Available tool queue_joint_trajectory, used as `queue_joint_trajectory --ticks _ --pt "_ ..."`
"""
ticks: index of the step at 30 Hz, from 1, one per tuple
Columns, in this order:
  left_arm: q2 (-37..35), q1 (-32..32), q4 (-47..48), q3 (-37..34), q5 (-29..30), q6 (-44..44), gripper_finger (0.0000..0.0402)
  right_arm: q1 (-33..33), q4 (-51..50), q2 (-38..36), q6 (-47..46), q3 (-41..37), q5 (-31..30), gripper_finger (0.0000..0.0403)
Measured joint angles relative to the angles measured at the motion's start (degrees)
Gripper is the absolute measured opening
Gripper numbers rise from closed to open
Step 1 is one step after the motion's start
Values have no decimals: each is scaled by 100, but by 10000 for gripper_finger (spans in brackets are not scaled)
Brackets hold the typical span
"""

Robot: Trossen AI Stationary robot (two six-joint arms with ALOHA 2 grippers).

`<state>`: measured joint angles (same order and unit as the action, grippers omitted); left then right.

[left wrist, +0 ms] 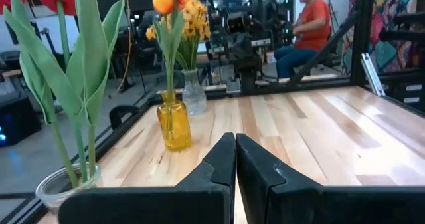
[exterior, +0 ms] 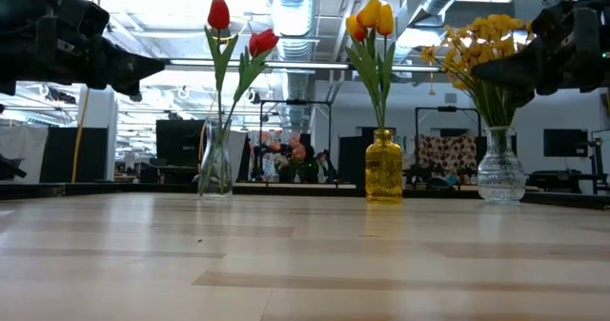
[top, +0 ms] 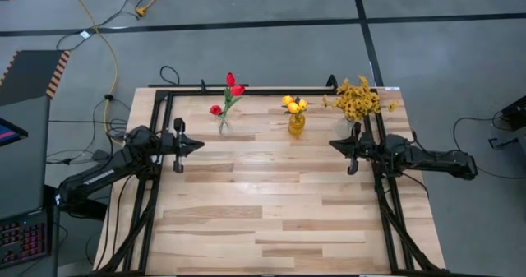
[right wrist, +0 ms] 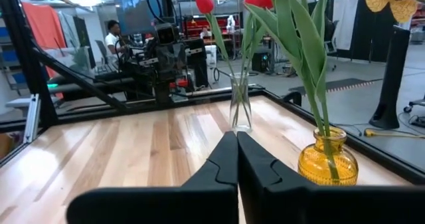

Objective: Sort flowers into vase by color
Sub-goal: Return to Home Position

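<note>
**A:** How do you reckon these flowers handle?

**B:** Very light, I'd say. The stems are thin and look springy, and the heads look soft. I'd pinch a stem at mid-length, under the leaves, never the bloom. A stem that thin could twist or slip between the fingers. The glass vases look fragile and easy to tip.

**A:** Where are they now?

**B:** All in vases, in a row near the far edge of the table (top: 279, 219). The red tulips (top: 231, 90) are in the clear vase (top: 223, 126) on the left. The yellow tulips (top: 293, 105) are in the yellow vase (top: 297, 126) in the middle. The mustard sprays (top: 358, 99) are in the cut-glass vase (exterior: 501, 176) on the right.

**A:** And their look?

**B:** The reds have three heads on long green stems with broad leaves, one head hanging lower. The yellows are a tight orange-tinged cluster. The sprays are a bushy mass of small blossoms.

**A:** The pincers?

**B:** The left gripper (top: 197, 145) is pressed together on nothing and hovers near the clear vase. The right gripper (top: 333, 144) is the same, near the cut-glass vase. They point at each other, well apart.
</note>
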<state>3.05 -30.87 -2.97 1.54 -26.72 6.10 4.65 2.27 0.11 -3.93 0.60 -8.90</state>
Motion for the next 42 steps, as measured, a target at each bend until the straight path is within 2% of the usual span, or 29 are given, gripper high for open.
queue_joint_trajectory --ticks 5,12,23,27,35,42 --pt "-72 0 -324 -94 11 -60 0 0 -8 1 78 2 -1 32" --pt "-99 0 -253 -96 34 94 0 1 -81 3 168 9 -3 26" --pt "-99 0 -206 -102 208 398 0 -1 -97 32 444 11 -4 36" --pt "-90 0 -179 -103 673 39 0 1 -97 32 442 11 -5 35" --pt "-84 -2 -6 -107 2110 -323 0 1 -97 32 442 11 -8 36" --pt "-84 -2 118 -112 2756 -334 0 0 -93 32 442 11 -12 36"
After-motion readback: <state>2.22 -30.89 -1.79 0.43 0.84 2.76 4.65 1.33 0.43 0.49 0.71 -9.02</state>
